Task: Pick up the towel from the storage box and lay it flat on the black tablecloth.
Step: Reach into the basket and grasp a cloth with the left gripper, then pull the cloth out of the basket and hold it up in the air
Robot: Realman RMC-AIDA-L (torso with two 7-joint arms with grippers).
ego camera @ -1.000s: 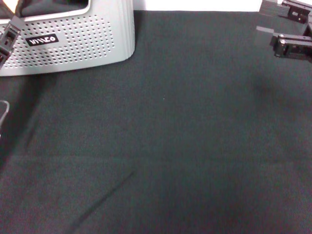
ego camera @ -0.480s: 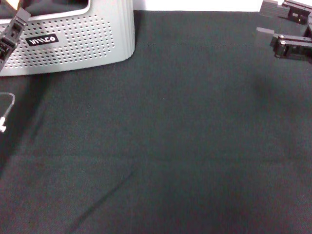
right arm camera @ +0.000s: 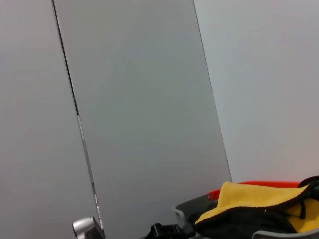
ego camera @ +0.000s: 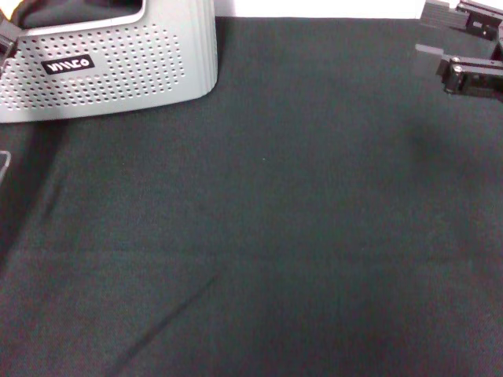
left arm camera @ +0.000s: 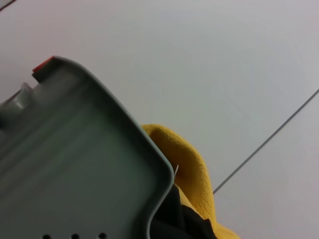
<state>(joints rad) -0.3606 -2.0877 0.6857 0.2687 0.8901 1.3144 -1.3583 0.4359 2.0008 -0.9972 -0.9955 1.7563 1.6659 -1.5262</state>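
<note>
A light grey storage box [ego camera: 118, 59], its side dotted with small holes, bears a black label [ego camera: 67, 64] with white lettering. A yellow-orange towel [left arm camera: 187, 159] shows dark edging. The black tablecloth [ego camera: 275, 236] is finely textured.

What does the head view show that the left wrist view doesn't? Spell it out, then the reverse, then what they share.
Only the head view shows the black tablecloth, the storage box's perforated front with its black label, the left gripper at the box's left edge, and the right gripper parked far right. The left wrist view shows the towel's yellow side bunched over the box rim, plus a pale wall behind. Both show the grey storage box.
</note>
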